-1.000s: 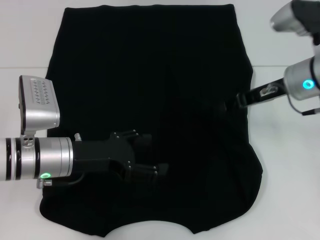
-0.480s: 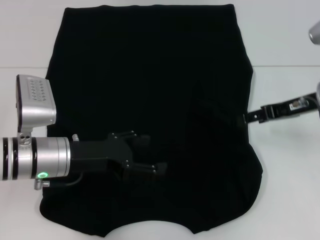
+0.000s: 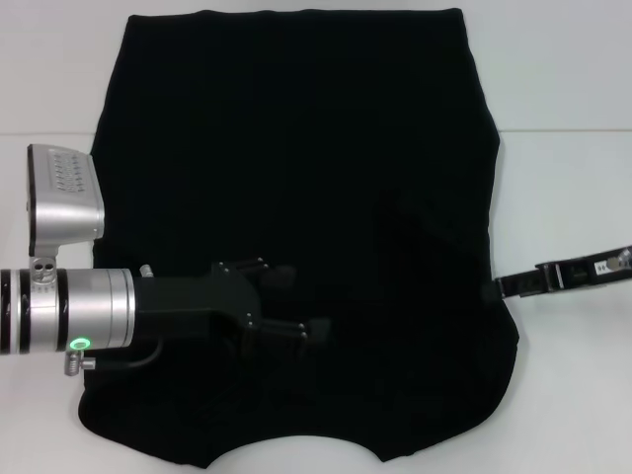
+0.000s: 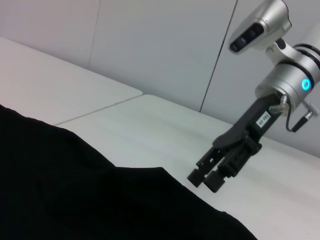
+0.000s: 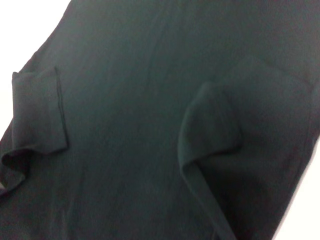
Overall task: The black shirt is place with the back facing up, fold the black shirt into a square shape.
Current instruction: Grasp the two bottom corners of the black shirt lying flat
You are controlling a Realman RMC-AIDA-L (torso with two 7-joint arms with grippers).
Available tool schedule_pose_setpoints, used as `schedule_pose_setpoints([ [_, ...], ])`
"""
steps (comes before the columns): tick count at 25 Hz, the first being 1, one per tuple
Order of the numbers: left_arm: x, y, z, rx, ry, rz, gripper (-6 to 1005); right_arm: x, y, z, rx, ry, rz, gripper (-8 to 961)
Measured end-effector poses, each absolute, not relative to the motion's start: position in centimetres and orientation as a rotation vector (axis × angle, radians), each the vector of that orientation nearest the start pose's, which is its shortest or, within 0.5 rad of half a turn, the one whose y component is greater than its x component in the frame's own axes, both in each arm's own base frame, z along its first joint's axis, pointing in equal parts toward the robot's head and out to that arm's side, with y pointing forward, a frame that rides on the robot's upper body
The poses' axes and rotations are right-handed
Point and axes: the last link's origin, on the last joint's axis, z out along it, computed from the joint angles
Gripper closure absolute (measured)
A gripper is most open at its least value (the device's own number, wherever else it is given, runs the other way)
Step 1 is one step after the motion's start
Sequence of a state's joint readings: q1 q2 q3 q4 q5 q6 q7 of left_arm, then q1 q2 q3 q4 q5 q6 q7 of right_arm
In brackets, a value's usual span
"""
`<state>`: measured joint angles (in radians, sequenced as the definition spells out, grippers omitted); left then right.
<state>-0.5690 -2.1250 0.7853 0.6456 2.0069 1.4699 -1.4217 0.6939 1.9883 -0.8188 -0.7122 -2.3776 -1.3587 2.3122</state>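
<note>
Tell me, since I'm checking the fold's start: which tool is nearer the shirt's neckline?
Left. The left tool sits over the shirt, just above the neckline; the right tool is off at the shirt's right edge.

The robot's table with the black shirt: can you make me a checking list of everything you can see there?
Surface: white table, a seam line running across it.
Job's thing: the black shirt lies spread out on the table, both sleeves folded inward onto the body, neckline toward the robot.
Clutter: nothing seen.
Grippers: left gripper is over the shirt's near left part; it holds no cloth. Right gripper is just off the shirt's right edge, fingers close together, holding nothing.
Cables: a thin cable loops by the right arm's wrist.
Surroundings: plain pale wall panels behind the table.
</note>
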Motion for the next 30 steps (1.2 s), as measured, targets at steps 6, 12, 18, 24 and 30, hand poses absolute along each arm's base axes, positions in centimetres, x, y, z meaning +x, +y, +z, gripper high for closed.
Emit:
schedule_pose_setpoints([
  [6,-24.7,33.1,-3.0,-2.782,-0.661,-0.668,113,27.6,37.8,0.9,-2.422,1.541,0.113,181],
  [12,-25.1,33.0,-2.4,-2.754,-0.676,-0.687,116,26.8,37.0,-0.7,-2.498,1.558,0.130,194],
  [18,-25.2,32.9,-2.4,-2.761,-0.667,-0.675,119,25.1,36.2,-0.8,-2.598,1.584,0.238,194],
  [24,-25.2,32.9,-2.4,-2.763,-0.663,-0.671,122,24.6,35.7,-0.3,-2.647,1.586,0.312,193],
  [30,-25.7,32.6,-2.2,-2.753,-0.678,-0.664,125,25.0,35.7,0.3,-2.632,1.585,0.313,193],
])
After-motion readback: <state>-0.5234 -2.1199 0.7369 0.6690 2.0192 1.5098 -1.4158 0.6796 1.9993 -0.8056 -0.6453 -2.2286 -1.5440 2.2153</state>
